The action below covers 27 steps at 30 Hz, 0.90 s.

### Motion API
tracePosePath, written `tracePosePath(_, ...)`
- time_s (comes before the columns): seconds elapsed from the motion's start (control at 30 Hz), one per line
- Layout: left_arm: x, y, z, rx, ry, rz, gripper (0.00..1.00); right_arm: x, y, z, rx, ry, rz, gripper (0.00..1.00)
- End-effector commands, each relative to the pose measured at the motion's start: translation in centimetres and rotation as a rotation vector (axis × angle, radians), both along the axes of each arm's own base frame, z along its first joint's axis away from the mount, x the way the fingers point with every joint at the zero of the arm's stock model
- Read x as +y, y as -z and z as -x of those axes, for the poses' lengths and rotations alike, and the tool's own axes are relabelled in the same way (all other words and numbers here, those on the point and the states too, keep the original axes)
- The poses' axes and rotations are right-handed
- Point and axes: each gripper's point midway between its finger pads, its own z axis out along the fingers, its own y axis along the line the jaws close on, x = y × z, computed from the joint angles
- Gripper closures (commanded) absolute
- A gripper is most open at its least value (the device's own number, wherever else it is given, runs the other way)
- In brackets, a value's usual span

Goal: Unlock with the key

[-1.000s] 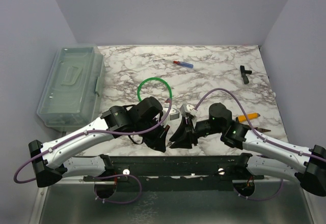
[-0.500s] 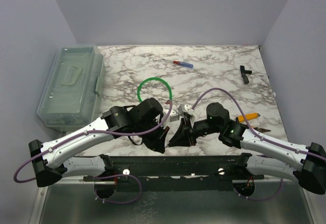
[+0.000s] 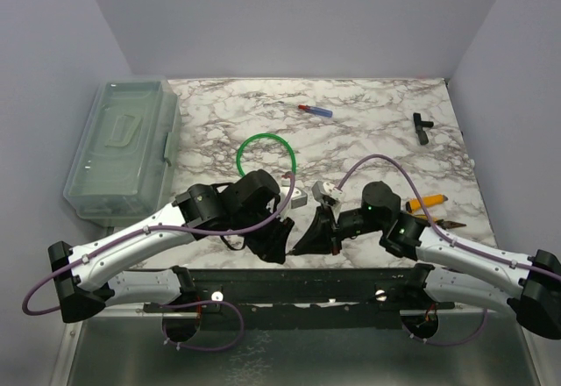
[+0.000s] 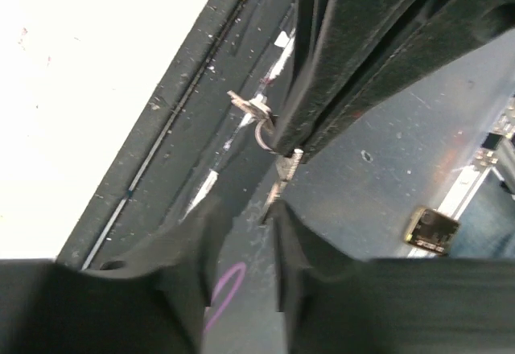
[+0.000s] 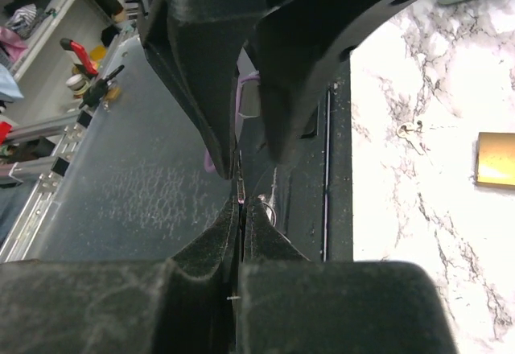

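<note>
Pose, top view: both arms reach in from the near edge and bend toward each other at the middle. Their wrists are raised and the left fingers tilt down and toward the near side; the right fingers point nearly level to the left. The tips almost meet over the dark rail at the near edge of the tabletop [image 3: 368,140].

Left gripper [image 4: 248,209]: jaws narrowly parted, nothing pinched between them.

Right gripper [image 5: 240,209]: jaws pressed together on the key [image 4: 286,165]. The key's blade and wire ring stick out below the fingers, just above the gap of the left gripper.

Count on the marble:
- clear lidded box [image 3: 123,149], one, far left
- green ring [image 3: 266,153], one, left of centre
- red-and-blue pen-like stick [image 3: 316,110], one, far side
- small black part [image 3: 422,127], one, far right
- yellow-handled tools [image 3: 426,202], two, just beside the right forearm

Right wrist view: one small key-shaped metal piece [image 5: 410,133] lies flat on the marble. Near it is one brass-coloured block [image 5: 495,159], cut by the frame edge. Cannot tell whether that is the lock.
</note>
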Motion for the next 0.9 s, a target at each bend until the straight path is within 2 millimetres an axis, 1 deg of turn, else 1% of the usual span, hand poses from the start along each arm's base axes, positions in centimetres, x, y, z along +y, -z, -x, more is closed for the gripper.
tracePosePath(0.0,0.1,-0.9,-1.7,-0.096,-0.066,0.036,0.54,-0.5,-1.1,1.0,0.009,-0.019,-0.049,0.99)
tracePosePath(0.03,0.2,-1.1,-1.8,-0.103,-0.071,0.041,0.49,-0.6,-1.0,0.7,0.013,0.006,-0.047,0.99)
tracePosePath(0.07,0.3,-1.2,-1.9,-0.110,-0.076,0.045,0.45,-0.7,-0.9,0.6,0.015,0.026,-0.048,0.99)
tracePosePath(0.17,0.5,-1.9,-1.9,-0.128,-0.090,0.067,0.38,-1.1,-0.2,-0.5,0.026,0.129,-0.047,1.00)
tracePosePath(0.23,0.7,-2.3,-2.1,-0.140,-0.100,0.078,0.36,-1.5,0.5,-2.1,0.045,0.249,-0.036,1.00)
tracePosePath(0.27,0.8,-2.3,-2.2,-0.149,-0.107,0.079,0.35,-1.8,0.7,-3.1,0.058,0.328,-0.033,0.99)
tracePosePath(0.33,1.1,-2.4,-2.9,-0.185,-0.147,0.073,0.34,-2.6,1.2,-5.1,0.097,0.481,-0.023,1.00)
tracePosePath(0.4,1.8,-2.1,-4.8,-0.250,-0.246,0.044,0.32,-3.8,1.7,-6.9,0.157,0.635,-0.015,1.00)
tracePosePath(0.47,2.8,-1.5,-7.4,-0.327,-0.407,-0.006,0.30,-5.3,2.1,-8.5,0.219,0.780,-0.006,1.00)
tracePosePath(0.53,3.1,-0.7,-9.0,-0.364,-0.485,-0.045,0.29,-6.7,2.8,-9.5,0.258,0.893,0.016,1.00)
tracePosePath(0.6,2.6,0.0,-10.0,-0.379,-0.515,-0.075,0.29,-8.1,3.5,-10.3,0.309,0.998,0.032,1.00)
tracePosePath(0.67,2.1,0.7,-11.4,-0.402,-0.556,-0.112,0.29,-9.2,4.2,-10.6,0.344,1.066,0.057,1.00)
tracePosePath(0.8,1.0,1.9,-14.7,-0.422,-0.585,-0.180,0.29,-10.4,5.3,-10.8,0.406,1.145,0.081,1.00)
tracePosePath(0.87,-0.2,2.4,-16.1,-0.396,-0.554,-0.167,0.29,-11.1,6.1,-10.9,0.448,1.189,0.100,1.00)
